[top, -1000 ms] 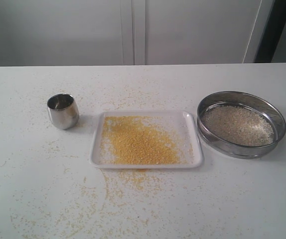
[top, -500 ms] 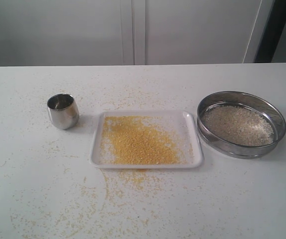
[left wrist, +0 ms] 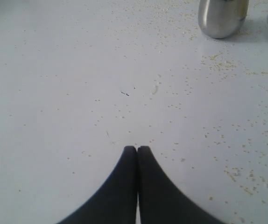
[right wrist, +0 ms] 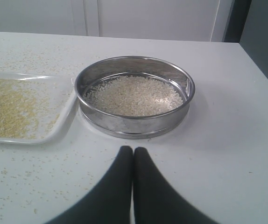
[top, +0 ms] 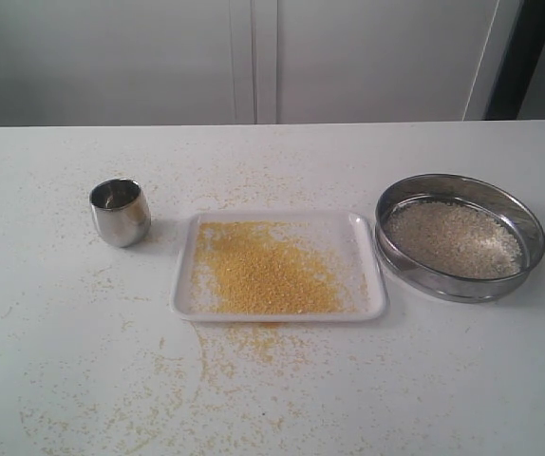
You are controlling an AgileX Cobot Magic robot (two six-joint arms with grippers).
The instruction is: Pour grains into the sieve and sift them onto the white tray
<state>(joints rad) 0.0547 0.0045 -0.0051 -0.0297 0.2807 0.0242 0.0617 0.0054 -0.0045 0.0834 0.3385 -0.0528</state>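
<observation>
The white tray (top: pixel 367 237) lies mid-table with yellow grains (top: pixel 265 271) spread over it; its corner (right wrist: pixel 61 116) shows in the right wrist view. To its right stands the steel sieve (top: pixel 529 223), also seen as a sieve (right wrist: pixel 134 123) from the right wrist, holding whitish grains (right wrist: pixel 134 94). My right gripper (right wrist: pixel 133 149) is shut and empty, a short way off the sieve's rim. My left gripper (left wrist: pixel 137 148) is shut and empty over bare table, well away from the steel cup (left wrist: pixel 222 17). Neither gripper shows in the exterior view.
The small steel cup (top: pixel 120 211) stands upright left of the tray. Loose yellow grains (top: pixel 253 347) are scattered over the table, thickest in front of the tray. The table's right edge (right wrist: pixel 260 70) runs past the sieve. White cabinet doors stand behind.
</observation>
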